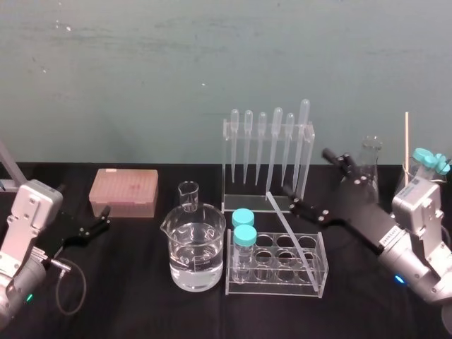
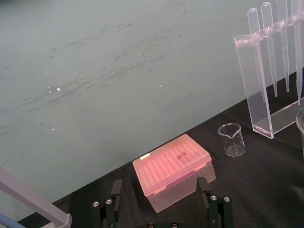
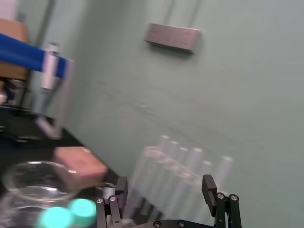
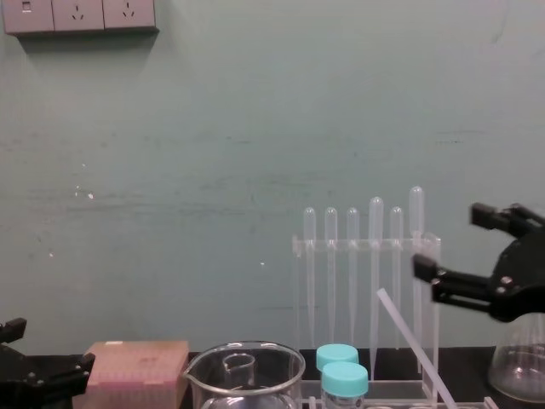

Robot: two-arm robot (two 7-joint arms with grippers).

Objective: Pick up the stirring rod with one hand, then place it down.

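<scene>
Black desk (image 1: 141, 304) ran along a teal wall. On it, right of centre at the back, stood a clear acrylic pipette stand (image 1: 229, 169) holding six bulb-topped pipettes. Just in front of it sat a clear acrylic test-tube rack (image 1: 321, 272) with two teal-capped vials (image 1: 244, 236) in its left end. Left of the rack was a large glass beaker part-filled with clear liquid (image 1: 194, 251), with a small empty glass beaker (image 1: 188, 196) right behind it. Pink lidded tip box (image 1: 123, 192) sat at back left. Clear conical flask (image 1: 372, 168) was at back right, partly behind the right arm. Right end effector (image 1: 312, 180), black with blocky jaws, hovered off the desk beside the right end of the pipette stand, above the rack's right half. Its jaws were spread wide with nothing between them. Left end effector (image 1: 92, 224) was low at the left edge of the desk, in front of the tip box, its jaws also apart and empty. The long thin whitish translucent stirring rod (image 1: 289, 232) was propped in the test-tube rack. Its lower end was at the rack's front right, and it tilted up and back toward the pipette stand. In the chest view its top end was below and left of the right end effector's lower finger, not touching.
</scene>
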